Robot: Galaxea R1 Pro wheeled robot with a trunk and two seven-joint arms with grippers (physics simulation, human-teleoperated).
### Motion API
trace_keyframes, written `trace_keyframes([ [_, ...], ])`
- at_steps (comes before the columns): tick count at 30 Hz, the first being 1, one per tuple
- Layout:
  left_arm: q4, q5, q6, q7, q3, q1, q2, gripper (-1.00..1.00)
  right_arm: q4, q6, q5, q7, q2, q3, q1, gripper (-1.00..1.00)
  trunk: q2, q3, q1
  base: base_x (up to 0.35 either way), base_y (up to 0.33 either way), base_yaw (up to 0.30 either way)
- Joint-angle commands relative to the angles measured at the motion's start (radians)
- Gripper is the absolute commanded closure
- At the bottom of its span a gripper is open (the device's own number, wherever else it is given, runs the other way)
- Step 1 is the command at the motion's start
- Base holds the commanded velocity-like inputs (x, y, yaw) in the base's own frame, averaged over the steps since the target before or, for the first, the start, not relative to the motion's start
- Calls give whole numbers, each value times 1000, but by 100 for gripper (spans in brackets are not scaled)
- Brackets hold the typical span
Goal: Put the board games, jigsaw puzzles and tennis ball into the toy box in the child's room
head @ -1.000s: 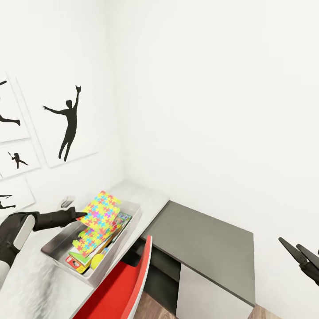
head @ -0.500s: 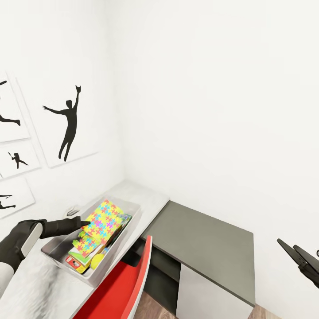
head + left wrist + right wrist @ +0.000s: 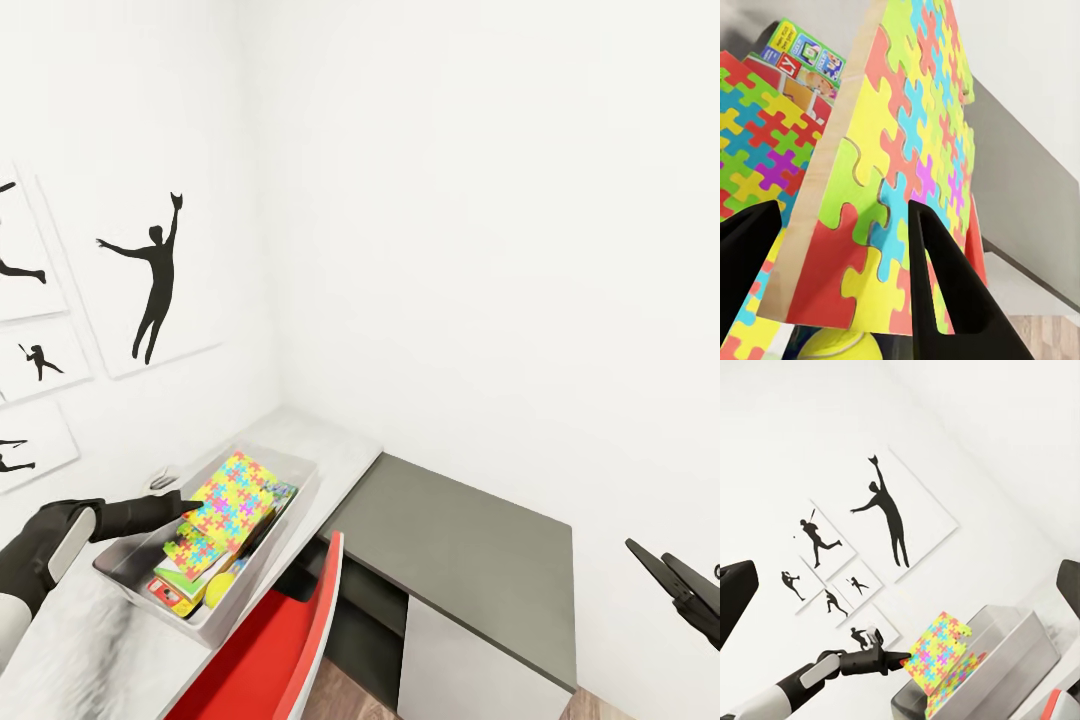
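jigsaw puzzle (image 3: 911, 142): tilted on edge in the toy box (image 3: 130, 570) on the worktop (image 3: 330, 455), leaning over the other toys.
left claw (image 3: 188, 504): you're parted round its edge, not clamped.
risk: let go now and it may tip over the rim.
change: lower than a second ago.
right claw (image 3: 668, 573): idle, open, well apart.

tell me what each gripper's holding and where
Left gripper straddles the upper jigsaw puzzle's near edge, jaws apart; right gripper is open, holding nothing.

My toy box (image 3: 128, 574) is crowded: a tilted jigsaw puzzle (image 3: 231, 492) blocks its middle; the red chair (image 3: 280, 640) bars the table's (image 3: 470, 540) bare front edge
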State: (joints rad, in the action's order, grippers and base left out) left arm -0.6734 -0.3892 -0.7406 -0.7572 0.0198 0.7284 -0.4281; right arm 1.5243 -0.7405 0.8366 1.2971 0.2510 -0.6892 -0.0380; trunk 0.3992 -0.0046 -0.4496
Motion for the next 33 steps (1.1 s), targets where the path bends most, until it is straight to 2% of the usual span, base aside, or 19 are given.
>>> trace_keyframes([
  [1,0,-1,-5,-2,2,0,0,100,0,-8,6,-1,0,0,0,-100,1,0,0,0,0,0],
  [2,0,-1,-5,-2,2,0,0,-100,0,-8,6,-1,0,0,0,-100,1,0,0,0,0,0],
  [11,1,-2,-5,-3,3,0,-1,-100,-1,-8,6,-1,-1,0,0,-100,1,0,0,0,0,0],
  [21,-9,-11,-6,-37,21,0,-16,-100,-1,-8,6,-1,-1,0,0,-100,1,0,0,0,0,0],
  [22,-10,-12,-8,-61,31,0,-20,-100,-1,-8,6,-1,-1,0,0,-100,1,0,0,0,0,0],
  [25,-12,-13,-12,-189,58,-1,-44,-100,-1,-8,6,-1,0,0,0,-100,1,0,0,0,0,0],
  [27,-12,-11,-14,-331,68,-1,-69,-100,-1,-8,6,0,0,0,0,-100,1,0,0,0,0,0],
  [28,-12,-11,-14,-367,70,-1,-75,-100,-1,-8,6,0,0,0,0,-100,1,0,0,0,0,0],
  [33,-12,-10,-14,-715,74,-11,-138,-100,-1,-8,6,1,1,0,0,-100,1,0,0,0,0,0],
])
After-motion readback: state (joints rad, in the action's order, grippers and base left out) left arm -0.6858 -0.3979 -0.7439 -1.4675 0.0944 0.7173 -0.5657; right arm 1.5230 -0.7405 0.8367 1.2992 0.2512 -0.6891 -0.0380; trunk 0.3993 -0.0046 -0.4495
